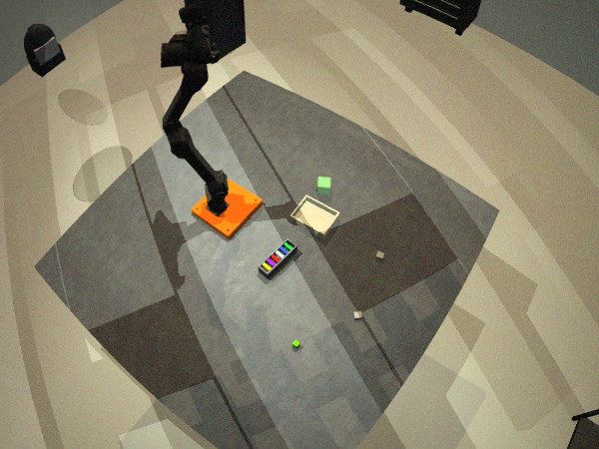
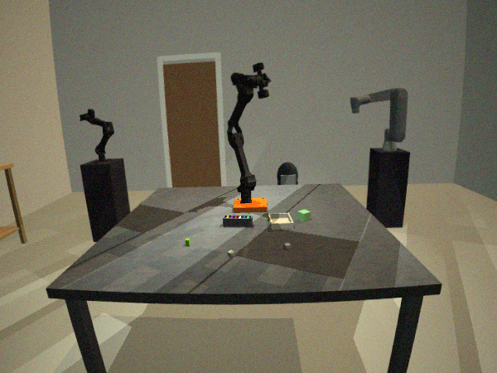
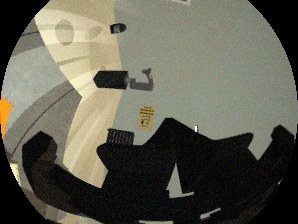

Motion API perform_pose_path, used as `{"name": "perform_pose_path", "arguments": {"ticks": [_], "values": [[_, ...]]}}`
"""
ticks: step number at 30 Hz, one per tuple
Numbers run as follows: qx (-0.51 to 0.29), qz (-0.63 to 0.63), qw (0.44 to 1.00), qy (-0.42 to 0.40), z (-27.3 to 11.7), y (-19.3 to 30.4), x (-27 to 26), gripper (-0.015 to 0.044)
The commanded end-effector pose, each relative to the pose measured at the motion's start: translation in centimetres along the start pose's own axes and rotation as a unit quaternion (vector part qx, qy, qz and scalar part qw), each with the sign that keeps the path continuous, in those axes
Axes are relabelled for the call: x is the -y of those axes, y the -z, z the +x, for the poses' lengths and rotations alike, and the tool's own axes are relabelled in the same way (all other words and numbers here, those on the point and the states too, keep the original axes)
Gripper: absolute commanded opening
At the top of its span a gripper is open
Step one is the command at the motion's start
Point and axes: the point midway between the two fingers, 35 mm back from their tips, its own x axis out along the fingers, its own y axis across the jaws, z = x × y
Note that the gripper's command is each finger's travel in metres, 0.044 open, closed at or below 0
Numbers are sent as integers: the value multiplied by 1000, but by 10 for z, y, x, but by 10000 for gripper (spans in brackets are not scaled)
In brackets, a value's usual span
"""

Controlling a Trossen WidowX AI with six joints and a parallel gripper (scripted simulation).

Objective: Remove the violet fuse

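Note:
The violet fuse [image 1: 271, 261] [image 2: 231, 217] sits in the dark fuse block [image 1: 284, 263] [image 2: 237, 223], between the yellow fuse [image 1: 267, 267] [image 2: 227, 217] and the red fuse [image 1: 276, 258] [image 2: 236, 217]. White, blue and green fuses fill the rest of the row. The cream tray [image 1: 317, 219] [image 2: 281, 227] is empty and stands right of the block in the exterior view. My gripper [image 2: 268, 79] [image 3: 168, 121] is shut and empty, high above the table and far from the block, pointing sideways. The wrist view shows neither block nor fuses.
A light green cube [image 1: 323, 185] [image 2: 304, 215] stands beside the tray. A small bright green block [image 1: 296, 343] [image 2: 187, 242] and two small grey cubes [image 1: 357, 314] [image 2: 287, 246] lie farther from the arm. The orange base plate [image 1: 240, 216] [image 2: 250, 208] is near the block.

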Motion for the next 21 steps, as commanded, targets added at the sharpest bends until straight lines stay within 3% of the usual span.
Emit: {"name": "perform_pose_path", "arguments": {"ticks": [1,3,13,21], "values": [[-1,1,1000,0,0,1,0,26],[-9,10,1000,4,-1,6,0,73],[-106,134,983,66,-15,72,-7,73],[-218,261,930,139,-55,162,-34,73]]}}
